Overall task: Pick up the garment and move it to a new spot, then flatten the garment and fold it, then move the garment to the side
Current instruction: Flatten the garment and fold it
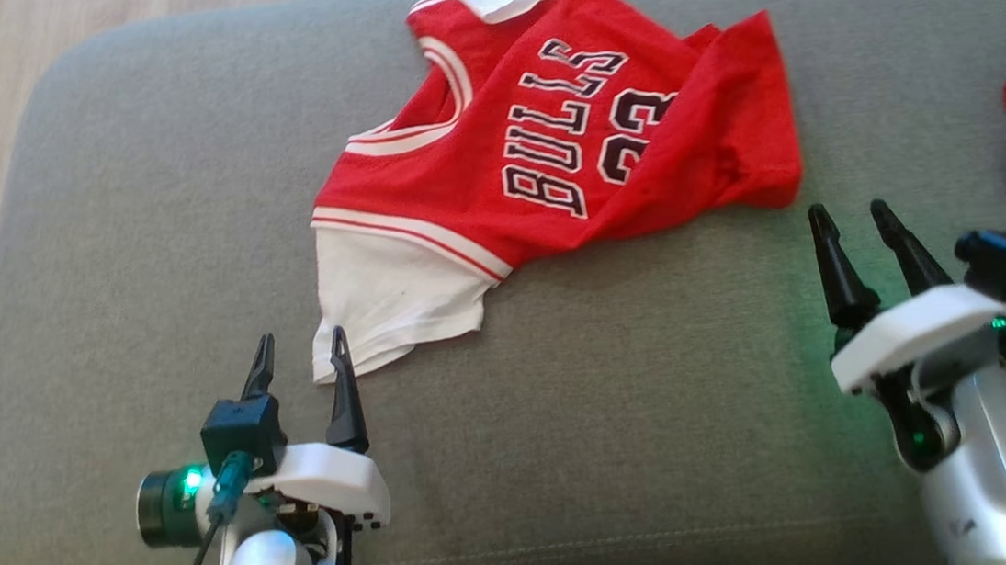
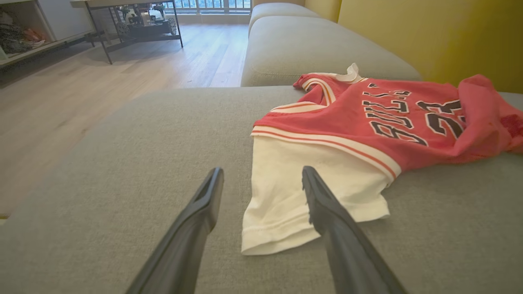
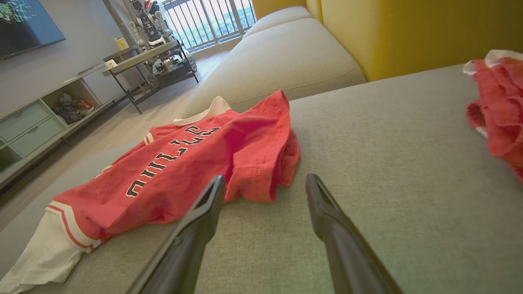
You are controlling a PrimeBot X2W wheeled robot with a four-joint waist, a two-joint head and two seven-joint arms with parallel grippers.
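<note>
left gripper (image 1: pixel 302 337) agape, empty | right gripper (image 1: pixel 849 210) agape, empty | jersey (image 1: pixel 562 129) rumpled | pinch white sleeve (image 1: pixel 384 294) and red hem (image 1: pixel 760 175), lift evenly

Head view: high, looking steeply down on the grey cushion (image 1: pixel 616 401).
Left wrist view: low, near the cushion's left, facing far.
Right wrist view: low, facing far-left.
Shared: red jersey (image 1: pixel 704 162).

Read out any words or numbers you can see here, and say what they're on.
"BULLS": on the red jersey, black letters, sideways in the head view.
"23": same jersey, beside the word.
On the television screen: marks too blurred to read.
</note>
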